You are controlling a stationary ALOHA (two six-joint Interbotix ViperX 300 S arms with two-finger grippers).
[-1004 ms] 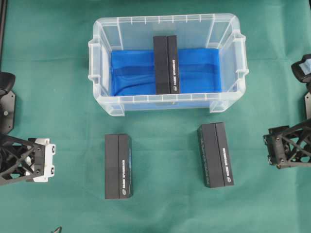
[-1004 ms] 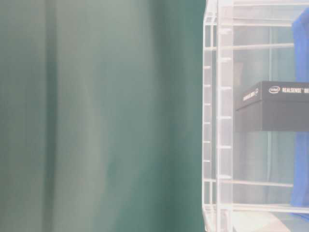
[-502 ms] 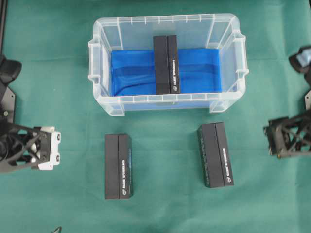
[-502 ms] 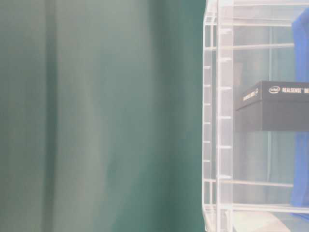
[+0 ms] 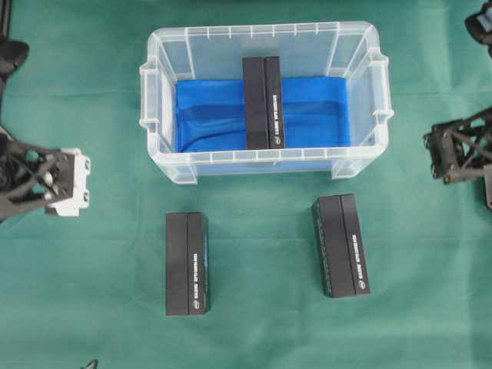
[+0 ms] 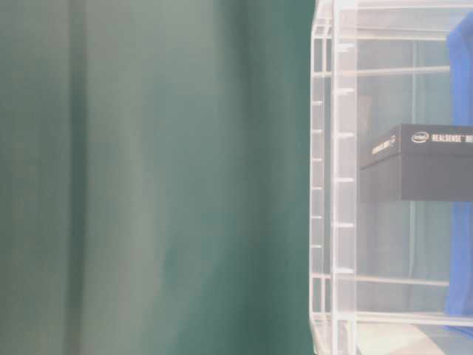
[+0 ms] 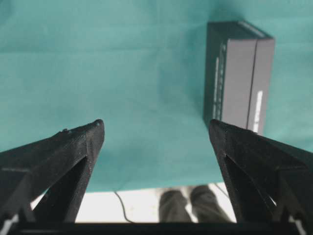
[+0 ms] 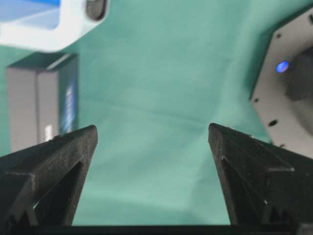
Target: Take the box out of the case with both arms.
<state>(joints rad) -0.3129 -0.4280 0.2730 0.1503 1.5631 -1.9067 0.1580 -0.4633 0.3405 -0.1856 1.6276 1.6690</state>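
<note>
The case (image 5: 265, 156) is a clear plastic bin with a blue sheet on its bottom, standing at the far middle of the green cloth. One black box (image 5: 263, 101) lies inside it, across the middle. From table level the box (image 6: 421, 166) shows through the case wall (image 6: 336, 185). My left gripper (image 5: 54, 183) hangs at the left edge, well clear of the case. It is open, and the left wrist view shows only cloth between its fingertips (image 7: 156, 127). My right gripper (image 5: 461, 150) is at the right edge beside the case, also open (image 8: 152, 132) and empty.
Two more black boxes lie on the cloth in front of the case, one at left (image 5: 187, 263) and one at right (image 5: 340, 244). The left wrist view shows the left one (image 7: 238, 76) and the table's front edge. An arm base (image 8: 288, 83) stands close to my right gripper.
Both arms have moved toward the far side of the table, the left along the left edge, the right along the right edge. Both grippers stayed open. The boxes and case have not moved.
</note>
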